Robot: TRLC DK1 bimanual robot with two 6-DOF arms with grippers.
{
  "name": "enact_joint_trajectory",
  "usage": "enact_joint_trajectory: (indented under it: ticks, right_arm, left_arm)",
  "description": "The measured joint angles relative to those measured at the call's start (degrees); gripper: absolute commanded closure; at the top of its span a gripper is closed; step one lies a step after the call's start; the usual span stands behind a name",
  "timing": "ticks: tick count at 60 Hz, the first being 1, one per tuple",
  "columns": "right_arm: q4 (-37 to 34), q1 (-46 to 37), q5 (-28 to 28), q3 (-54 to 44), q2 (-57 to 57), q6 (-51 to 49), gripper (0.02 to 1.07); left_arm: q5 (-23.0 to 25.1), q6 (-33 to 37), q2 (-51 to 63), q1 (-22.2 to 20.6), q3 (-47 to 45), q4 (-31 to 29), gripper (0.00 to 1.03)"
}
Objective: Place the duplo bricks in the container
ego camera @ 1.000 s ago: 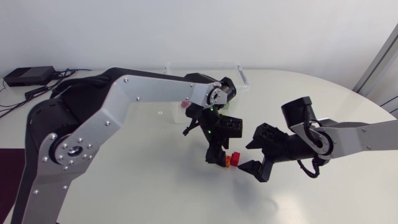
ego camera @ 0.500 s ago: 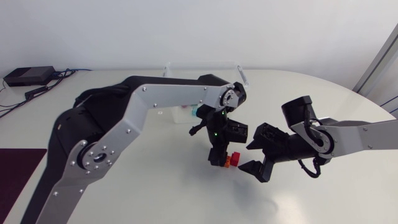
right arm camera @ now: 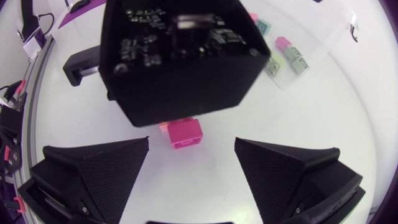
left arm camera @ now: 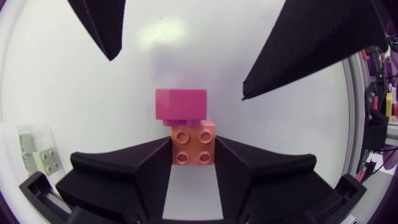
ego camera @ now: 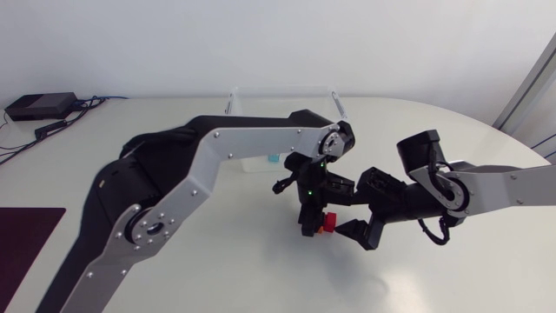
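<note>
1. Two fingers of our left gripper (left arm camera: 193,152) clamp the orange duplo brick (left arm camera: 193,140).
2. The pink duplo brick (left arm camera: 181,104) touches it, just beyond.
3. Our right gripper (right arm camera: 192,142) faces it, fingers apart.
4. The clear container (ego camera: 287,90) stands well apart from it.

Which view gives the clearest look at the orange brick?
The left wrist view: the orange brick sits studs-up between the fingers of the left claw, pink brick just ahead. The head view shows only a small bit of it; in the right wrist view the left arm hides it.
</note>
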Motion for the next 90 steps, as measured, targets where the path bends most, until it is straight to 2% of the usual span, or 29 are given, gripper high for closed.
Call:
enact_joint_trajectory:
  ticks: [29,40,57,66,71,72,75,77,90]
  right_arm:
    - [0.17,-0.92,-0.76,0.02,1.03,-2.27,0.07]
    - [0.15,0.66,-0.74,1.44,4.50,-2.56,0.07]
    - [0.15,2.71,-0.24,5.53,8.87,-2.56,0.08]
    - [0.00,2.71,0.13,6.73,12.22,-2.80,0.21]
    - [-0.26,2.71,0.13,6.73,13.59,-3.06,0.46]
    - [-0.22,2.69,0.09,6.73,13.75,-3.45,0.59]
    - [-1.07,2.71,0.11,7.10,13.77,-4.02,0.78]
    - [-1.68,2.71,0.11,7.21,13.77,-4.44,0.85]
    - [-8.55,2.58,-0.15,7.43,9.40,-5.81,0.87]
  left_arm:
    - [10.12,-0.17,-12.50,4.35,-13.64,5.62,0.83]
    - [15.76,-0.22,-21.11,7.58,-18.16,9.49,0.82]
    - [21.53,-1.77,-29.07,13.97,-20.46,14.40,0.81]
    - [23.43,-4.46,-29.70,17.88,-20.41,18.14,0.81]
    - [24.24,-6.91,-29.70,19.91,-20.37,21.14,0.81]
    - [24.33,-7.37,-29.70,20.26,-20.28,21.68,0.81]
    - [24.52,-9.27,-29.70,21.35,-19.78,24.20,0.81]
    - [24.55,-10.60,-29.68,21.88,-19.37,25.83,0.81]
    - [24.26,-19.37,-27.98,24.20,-14.36,35.78,0.79]
